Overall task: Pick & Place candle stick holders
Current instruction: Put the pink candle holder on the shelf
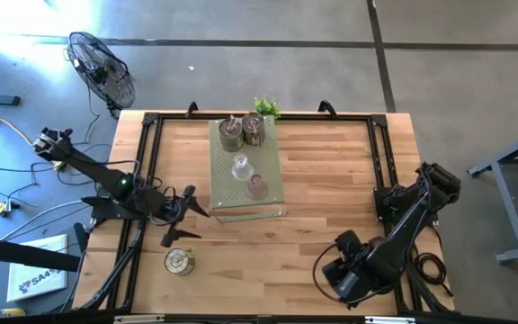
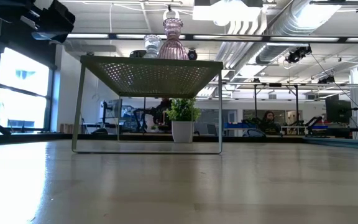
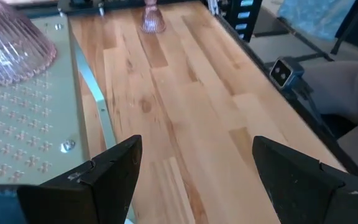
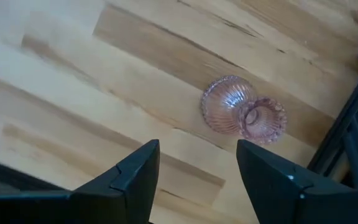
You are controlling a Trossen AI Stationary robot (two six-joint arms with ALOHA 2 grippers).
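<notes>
The pale green perforated board (image 1: 268, 202) stands on thin legs at the table's middle. On it stand two metal candle stick holders (image 1: 231, 134) (image 1: 254, 129), a clear glass one (image 1: 240, 167) and a pink glass one (image 1: 257, 186), which also shows in the left wrist view (image 3: 8, 43). A third metal holder (image 1: 179, 261) stands on the table near the front left. A second pink holder (image 4: 244, 114) rests on the table by the right rail, beyond my open right gripper (image 4: 197, 180). My left gripper (image 3: 194, 180) is open and empty beside the board's near left corner.
A small green plant (image 1: 266, 107) stands at the table's far edge behind the board. Black frame rails (image 1: 147, 153) run along the table's left, right and far sides. Bare wood (image 1: 331, 171) lies between the board and the right rail.
</notes>
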